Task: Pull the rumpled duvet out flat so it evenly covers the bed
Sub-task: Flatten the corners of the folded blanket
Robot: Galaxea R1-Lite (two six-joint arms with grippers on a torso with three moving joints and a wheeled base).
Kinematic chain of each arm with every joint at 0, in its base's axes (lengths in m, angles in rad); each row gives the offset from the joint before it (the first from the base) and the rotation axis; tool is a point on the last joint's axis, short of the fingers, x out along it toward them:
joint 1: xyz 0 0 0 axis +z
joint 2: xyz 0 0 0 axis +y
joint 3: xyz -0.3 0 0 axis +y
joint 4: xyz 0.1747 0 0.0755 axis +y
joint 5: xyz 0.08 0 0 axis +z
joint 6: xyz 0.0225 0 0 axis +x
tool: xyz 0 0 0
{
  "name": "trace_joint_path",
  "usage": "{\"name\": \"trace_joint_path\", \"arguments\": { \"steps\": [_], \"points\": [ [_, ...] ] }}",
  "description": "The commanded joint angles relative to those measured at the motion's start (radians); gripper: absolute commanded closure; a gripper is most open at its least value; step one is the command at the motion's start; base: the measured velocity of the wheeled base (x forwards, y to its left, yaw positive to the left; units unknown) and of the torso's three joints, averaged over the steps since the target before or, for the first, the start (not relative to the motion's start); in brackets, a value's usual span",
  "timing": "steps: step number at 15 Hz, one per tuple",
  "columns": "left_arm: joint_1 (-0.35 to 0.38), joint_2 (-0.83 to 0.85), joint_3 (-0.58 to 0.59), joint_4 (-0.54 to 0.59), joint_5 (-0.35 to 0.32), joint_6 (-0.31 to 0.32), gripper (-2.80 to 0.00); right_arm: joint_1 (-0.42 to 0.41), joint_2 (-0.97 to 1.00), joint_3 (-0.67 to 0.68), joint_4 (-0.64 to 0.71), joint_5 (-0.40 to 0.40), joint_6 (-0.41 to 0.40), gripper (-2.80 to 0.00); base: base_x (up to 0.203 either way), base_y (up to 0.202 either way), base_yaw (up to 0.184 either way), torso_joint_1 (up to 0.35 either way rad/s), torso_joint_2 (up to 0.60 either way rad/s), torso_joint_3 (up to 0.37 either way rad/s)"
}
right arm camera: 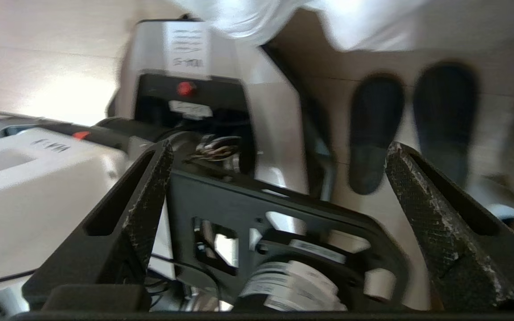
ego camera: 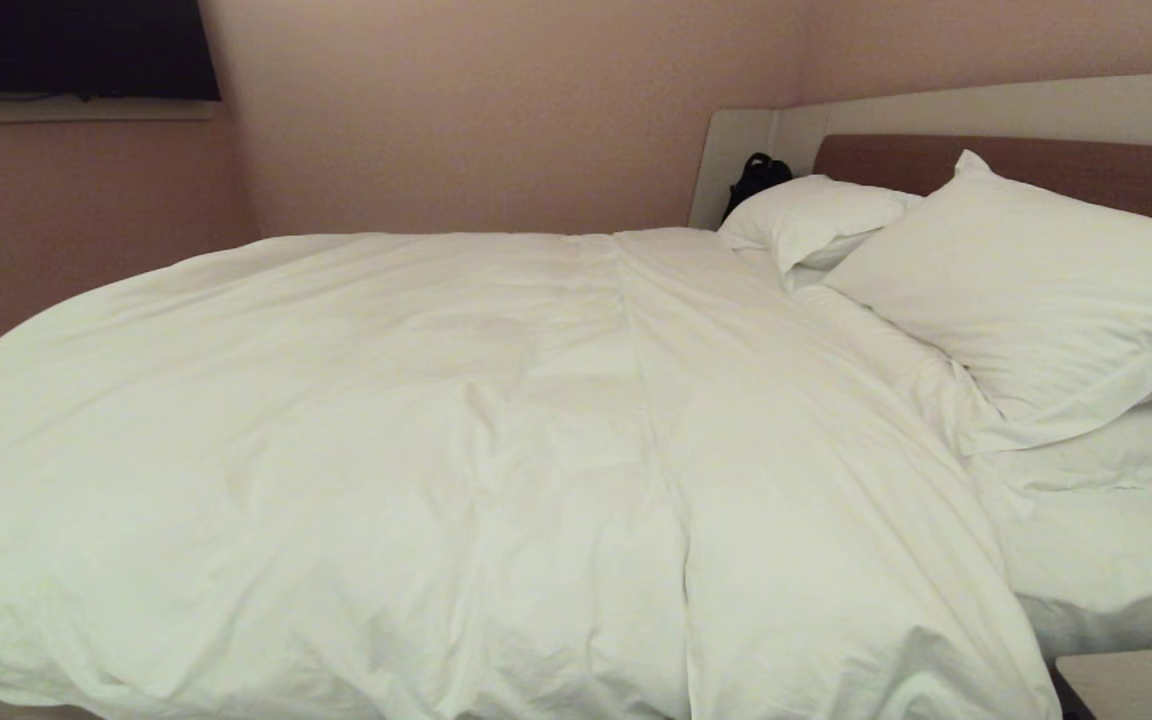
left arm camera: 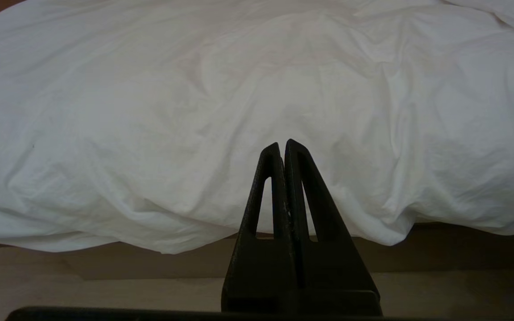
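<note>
The duvet [ego camera: 456,450] lies spread over the bed [ego camera: 986,110]; the left gripper [left arm camera: 282,147], pressed closed and empty, faces its hanging edge, while the right gripper [right arm camera: 279,156] gapes wide, empty, below it

Neither arm shows in the head view. In its own wrist view the left gripper [left arm camera: 282,145] has its two dark fingers pressed flat together, tips touching, with nothing between them, and it points level. The right gripper [right arm camera: 279,151] has its fingers spread wide apart and empty; it points down and back toward the robot's own base [right arm camera: 194,89], which fills that blurred view, so its exact tilt is hard to judge.
</note>
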Motion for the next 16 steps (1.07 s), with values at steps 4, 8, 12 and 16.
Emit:
{"name": "trace_joint_path", "arguments": {
  "steps": [4,8,12,16],
  "points": [
    [0.000,0.000,0.000,-0.001,0.000,0.001,0.00,0.018,-0.050,-0.150,0.086,0.000,0.074,-2.80,0.000,0.000,0.000,0.000,0.00,0.000],
    [0.000,0.000,0.000,0.000,0.000,0.001,0.00,0.068,0.010,-0.222,0.110,0.007,0.085,0.00,0.000,0.000,0.000,0.000,0.00,0.000],
    [0.000,0.000,0.000,0.000,0.000,0.001,0.00,0.147,0.147,-0.245,0.024,0.008,0.099,0.00,0.000,0.000,0.000,0.000,0.00,0.000],
    [0.000,0.000,0.000,0.000,0.000,0.001,0.00,0.168,0.279,-0.219,-0.167,-0.004,0.178,0.00,0.000,0.000,0.000,0.000,0.00,0.000]
  ]
}}
